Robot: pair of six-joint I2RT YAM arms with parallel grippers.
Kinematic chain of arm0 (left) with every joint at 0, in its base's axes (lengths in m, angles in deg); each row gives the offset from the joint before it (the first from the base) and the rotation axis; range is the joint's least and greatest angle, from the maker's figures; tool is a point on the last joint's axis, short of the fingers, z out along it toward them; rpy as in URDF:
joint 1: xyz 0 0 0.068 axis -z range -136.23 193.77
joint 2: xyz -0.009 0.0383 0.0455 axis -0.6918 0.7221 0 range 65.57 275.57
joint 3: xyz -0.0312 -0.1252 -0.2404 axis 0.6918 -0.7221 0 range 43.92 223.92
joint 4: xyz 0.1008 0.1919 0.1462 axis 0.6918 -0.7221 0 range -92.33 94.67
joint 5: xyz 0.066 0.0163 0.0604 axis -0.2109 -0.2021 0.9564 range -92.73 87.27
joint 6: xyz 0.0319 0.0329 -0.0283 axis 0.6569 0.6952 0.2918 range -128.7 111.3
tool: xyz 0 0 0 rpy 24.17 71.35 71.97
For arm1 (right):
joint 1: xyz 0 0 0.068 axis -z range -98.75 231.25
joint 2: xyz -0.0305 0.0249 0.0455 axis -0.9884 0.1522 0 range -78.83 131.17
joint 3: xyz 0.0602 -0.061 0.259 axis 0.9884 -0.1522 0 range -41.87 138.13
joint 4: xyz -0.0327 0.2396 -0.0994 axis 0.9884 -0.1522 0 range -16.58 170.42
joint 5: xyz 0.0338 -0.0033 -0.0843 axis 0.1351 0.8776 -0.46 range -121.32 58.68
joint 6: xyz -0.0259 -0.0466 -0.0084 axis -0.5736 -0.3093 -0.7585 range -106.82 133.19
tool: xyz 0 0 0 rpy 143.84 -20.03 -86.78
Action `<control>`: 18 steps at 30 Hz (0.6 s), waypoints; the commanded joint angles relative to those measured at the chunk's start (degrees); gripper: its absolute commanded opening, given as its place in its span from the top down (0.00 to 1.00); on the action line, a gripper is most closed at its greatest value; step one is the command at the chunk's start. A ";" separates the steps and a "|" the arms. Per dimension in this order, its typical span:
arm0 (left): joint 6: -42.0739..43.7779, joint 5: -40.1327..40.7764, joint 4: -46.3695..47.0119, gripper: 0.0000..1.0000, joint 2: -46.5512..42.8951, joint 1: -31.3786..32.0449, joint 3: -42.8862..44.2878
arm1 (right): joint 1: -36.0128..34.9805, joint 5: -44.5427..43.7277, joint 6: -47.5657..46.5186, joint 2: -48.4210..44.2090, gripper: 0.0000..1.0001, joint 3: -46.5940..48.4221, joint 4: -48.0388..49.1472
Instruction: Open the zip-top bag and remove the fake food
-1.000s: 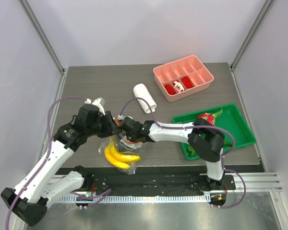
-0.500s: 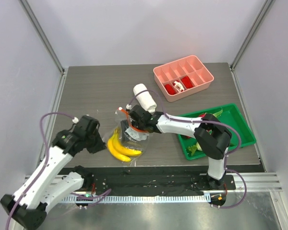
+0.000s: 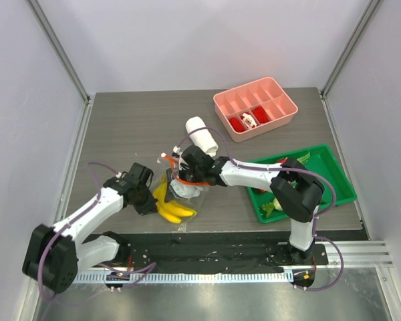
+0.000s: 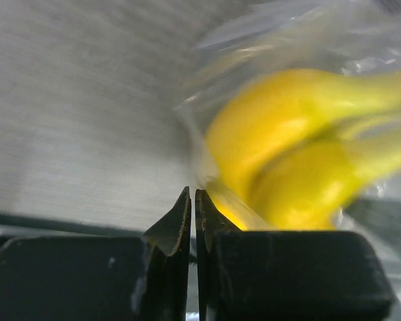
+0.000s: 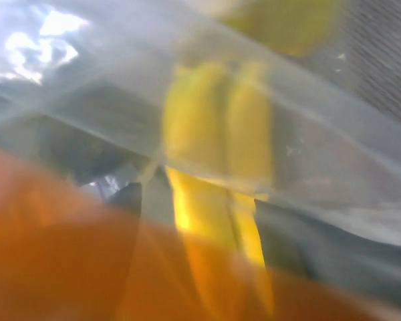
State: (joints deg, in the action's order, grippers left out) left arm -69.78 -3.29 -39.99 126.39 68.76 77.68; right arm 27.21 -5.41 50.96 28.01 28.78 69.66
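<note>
Near the table's [image 3: 120, 127] front edge, between both grippers: zip-top bag [image 3: 182, 195] with yellow bananas [image 3: 170, 209] inside. Just beside its lower-left edge, left gripper [image 4: 192, 196], fingers pressed together. At the orange zip strip [image 3: 184, 182], right gripper [image 3: 179, 171]; cannot tell whether clamped.

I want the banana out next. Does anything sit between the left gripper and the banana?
Yes. The banana lies inside the zip-top bag, so the bag's clear plastic wall separates it from the left gripper, which sits outside at the bag's left side, jaws shut.
</note>
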 commanded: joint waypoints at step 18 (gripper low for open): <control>0.88 -3.93 3.91 0.90 -3.15 -1.00 -1.59 | -4.41 -13.06 0.80 5.21 0.31 1.68 0.14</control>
State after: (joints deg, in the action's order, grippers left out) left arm -68.32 -5.86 -33.28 126.54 68.37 75.03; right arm 23.53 -10.85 52.69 29.98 29.29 72.43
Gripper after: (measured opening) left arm 0.063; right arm 0.662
